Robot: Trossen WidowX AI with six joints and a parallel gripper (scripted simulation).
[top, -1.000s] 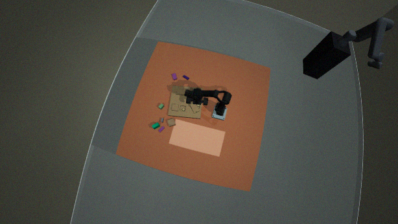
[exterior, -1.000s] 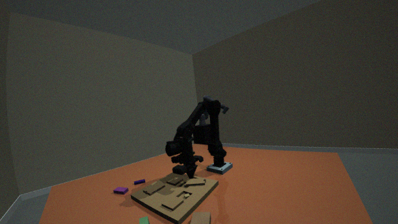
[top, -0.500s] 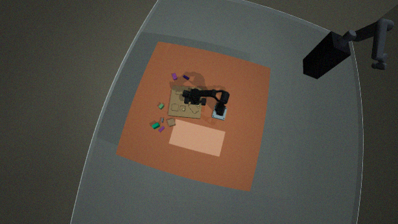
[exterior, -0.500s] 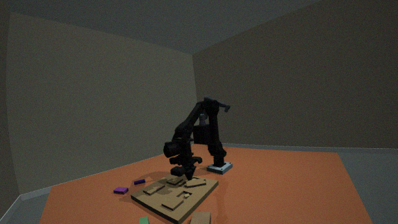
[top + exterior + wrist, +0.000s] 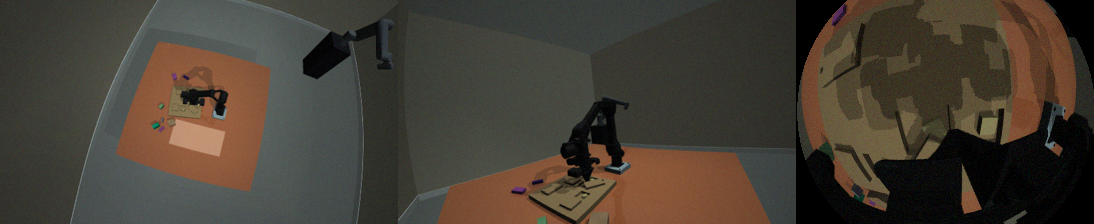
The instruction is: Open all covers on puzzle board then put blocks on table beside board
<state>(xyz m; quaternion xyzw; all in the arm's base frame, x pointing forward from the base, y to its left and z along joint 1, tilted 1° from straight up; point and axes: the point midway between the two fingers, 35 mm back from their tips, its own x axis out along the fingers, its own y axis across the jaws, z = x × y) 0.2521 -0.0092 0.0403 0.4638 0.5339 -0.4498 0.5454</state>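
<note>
The tan puzzle board lies flat under the arm. My gripper is shut and empty, its tip low over the board beside an angled cover. A square cover lies near the front corner; another cover lies on the left in the exterior view. A small yellowish block sits in an uncovered well. In the wrist view a pale square shows beside a dark slot. The arm and its shadow hide part of the board.
Off the board lie a purple block, a dark blue one, a green one, a tan one, a larger green one and a small purple one. A pale rectangle lies beside the board.
</note>
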